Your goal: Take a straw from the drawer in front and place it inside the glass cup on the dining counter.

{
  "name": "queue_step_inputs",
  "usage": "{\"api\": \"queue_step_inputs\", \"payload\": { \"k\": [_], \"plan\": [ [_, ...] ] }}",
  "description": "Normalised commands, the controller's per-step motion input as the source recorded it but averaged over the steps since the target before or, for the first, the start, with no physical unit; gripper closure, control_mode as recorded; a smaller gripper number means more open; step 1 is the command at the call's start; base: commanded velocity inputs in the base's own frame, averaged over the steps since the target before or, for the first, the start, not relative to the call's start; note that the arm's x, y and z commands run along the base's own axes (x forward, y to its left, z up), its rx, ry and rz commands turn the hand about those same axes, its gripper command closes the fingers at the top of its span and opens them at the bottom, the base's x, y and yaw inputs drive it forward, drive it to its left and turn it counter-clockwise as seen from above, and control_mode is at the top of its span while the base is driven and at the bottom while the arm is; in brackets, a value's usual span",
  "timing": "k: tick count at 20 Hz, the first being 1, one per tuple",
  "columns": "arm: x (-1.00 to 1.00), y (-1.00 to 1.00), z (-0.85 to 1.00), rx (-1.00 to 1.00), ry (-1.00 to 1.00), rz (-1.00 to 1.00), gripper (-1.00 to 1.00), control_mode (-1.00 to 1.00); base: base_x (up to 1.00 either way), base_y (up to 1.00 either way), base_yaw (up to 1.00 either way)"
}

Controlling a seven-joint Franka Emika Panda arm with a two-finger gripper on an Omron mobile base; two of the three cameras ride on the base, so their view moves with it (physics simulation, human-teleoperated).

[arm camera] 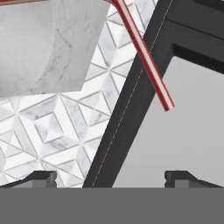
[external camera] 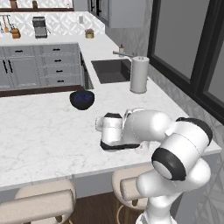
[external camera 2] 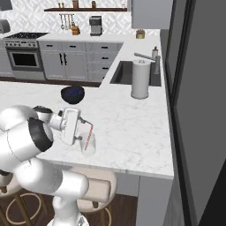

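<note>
The straw, thin and pink-red, leans inside the glass cup, a small clear tumbler near the front edge of the dining counter. My gripper is just left of the cup, lying sideways at rim height, open and holding nothing. In the hand view the straw crosses the upper part of the picture, well clear of the two spread fingertips, and the gripper is open. In the left base view my arm covers the cup on the dining counter. The drawer is out of the hand view.
A dark blue bowl sits behind the cup. A tall white paper towel roll stands by the sink. Beige stools line the counter's front edge. A dark window frame lies ahead of the hand.
</note>
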Motion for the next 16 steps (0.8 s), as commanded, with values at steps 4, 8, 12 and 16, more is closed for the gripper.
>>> {"api": "queue_step_inputs", "payload": {
  "k": [4,8,12,16],
  "plan": [
    [-0.10,0.17,0.36,0.03,-0.08,0.03,-1.00,-1.00,0.00,0.00,0.00],
    [-0.01,0.17,0.53,0.01,-0.15,0.04,-1.00,-1.00,0.00,0.00,0.00],
    [-0.28,0.12,0.52,0.06,-0.15,0.03,-1.00,-1.00,0.00,0.00,0.00],
    [-0.72,0.00,0.49,0.23,-0.09,0.00,-1.00,-1.00,0.00,0.00,0.00]
  ]
}}
